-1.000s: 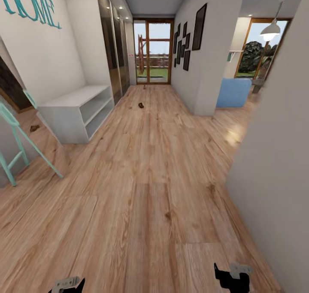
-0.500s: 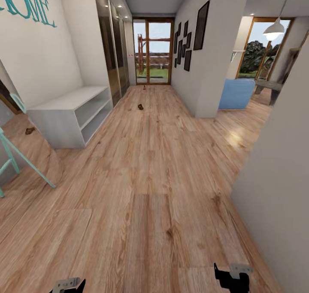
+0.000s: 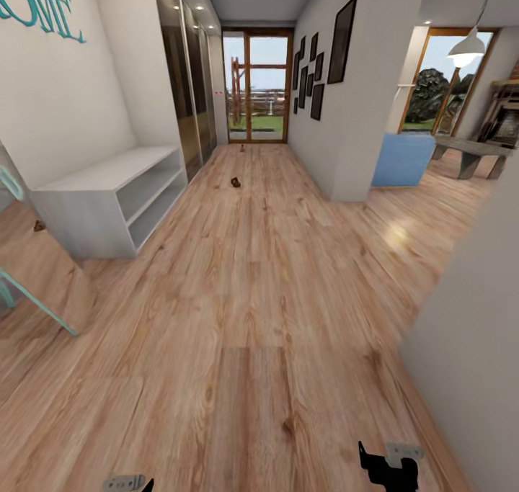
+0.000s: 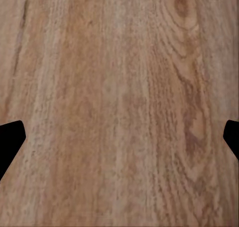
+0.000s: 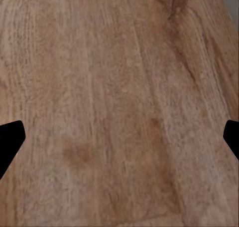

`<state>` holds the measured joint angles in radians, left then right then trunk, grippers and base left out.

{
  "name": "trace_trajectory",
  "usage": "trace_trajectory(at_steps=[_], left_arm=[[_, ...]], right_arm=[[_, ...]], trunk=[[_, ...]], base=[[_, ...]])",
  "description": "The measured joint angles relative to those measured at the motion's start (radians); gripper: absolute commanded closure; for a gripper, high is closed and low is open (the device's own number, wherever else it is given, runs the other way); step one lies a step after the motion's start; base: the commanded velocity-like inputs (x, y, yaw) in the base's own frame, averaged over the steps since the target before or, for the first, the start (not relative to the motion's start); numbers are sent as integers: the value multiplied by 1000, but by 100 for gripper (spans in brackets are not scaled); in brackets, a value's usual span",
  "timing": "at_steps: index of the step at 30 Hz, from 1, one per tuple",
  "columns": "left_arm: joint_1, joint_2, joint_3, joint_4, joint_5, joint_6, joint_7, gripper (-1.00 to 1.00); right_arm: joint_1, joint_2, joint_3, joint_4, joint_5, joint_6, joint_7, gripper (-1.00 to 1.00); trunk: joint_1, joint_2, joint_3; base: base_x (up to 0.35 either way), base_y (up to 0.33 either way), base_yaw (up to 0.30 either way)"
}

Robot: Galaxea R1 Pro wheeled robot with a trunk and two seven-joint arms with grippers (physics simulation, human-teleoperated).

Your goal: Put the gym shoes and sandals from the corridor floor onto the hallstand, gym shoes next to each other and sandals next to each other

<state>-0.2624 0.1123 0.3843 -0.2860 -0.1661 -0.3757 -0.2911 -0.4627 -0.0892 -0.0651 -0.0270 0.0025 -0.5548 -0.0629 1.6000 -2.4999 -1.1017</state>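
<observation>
Corridor floor: light-brown wood-grain planks. One small dark-brown sandal far down it, past the low white shelf unit. Left gripper and right gripper: jaws spread wide, empty, over bare planks

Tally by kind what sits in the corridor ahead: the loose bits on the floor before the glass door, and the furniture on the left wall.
Small brown items on the floor, too small to identify: 2
Low white shelf unit: 1
Total: 3
</observation>
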Motion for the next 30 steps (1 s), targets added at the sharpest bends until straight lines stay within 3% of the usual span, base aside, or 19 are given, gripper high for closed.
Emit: trace_trajectory(at_steps=[7,17,30], left_arm=[[-1,7,-12,0,-41,15,2,-100],[-2,15,-5,-4,-43,19,5,-100],[0,13,-11,0,-46,0,3,-100]], right_arm=[[0,6,1,0,0,0,1,-100],[0,32,0,0,1,0,2,-100],[1,33,-1,0,4,1,2,-100]], trunk=[[0,0,0],[0,0,0],[0,0,0]], base=[[332,0,0],[334,0,0],[335,0,0]])
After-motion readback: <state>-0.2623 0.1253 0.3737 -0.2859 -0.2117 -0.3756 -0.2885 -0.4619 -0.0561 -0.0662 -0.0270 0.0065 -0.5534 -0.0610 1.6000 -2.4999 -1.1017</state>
